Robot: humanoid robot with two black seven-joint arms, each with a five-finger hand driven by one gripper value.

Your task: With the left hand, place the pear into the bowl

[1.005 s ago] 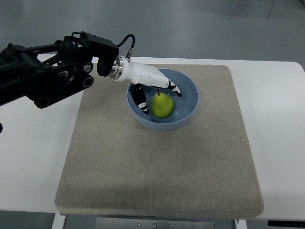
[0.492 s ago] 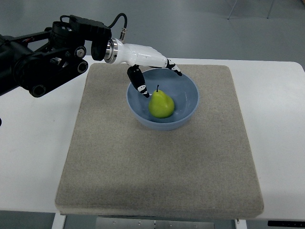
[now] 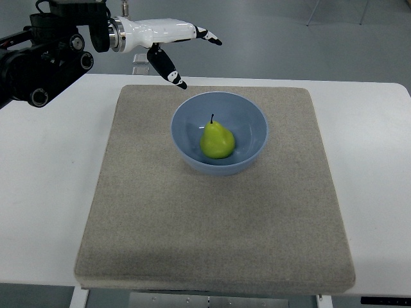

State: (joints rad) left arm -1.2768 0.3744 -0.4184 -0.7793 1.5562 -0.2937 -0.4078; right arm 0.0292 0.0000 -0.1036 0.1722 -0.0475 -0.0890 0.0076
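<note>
No writing shows anywhere. The smooth green pear with its dark stem lies in the round blue bowl on a coarse grey felt mat, below and right of the fingers. The glossy white left hand, fingers spread and empty, has risen clear of the bowl since before

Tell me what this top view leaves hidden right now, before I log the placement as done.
- Underside of the pear and where it touches the bowl: hidden by the pear itself.
- Left arm behind the left robot hand: cut off by the picture's left and top edges.
- Right arm: out of view.
- Base of the table: cut off by the bottom edge.
</note>
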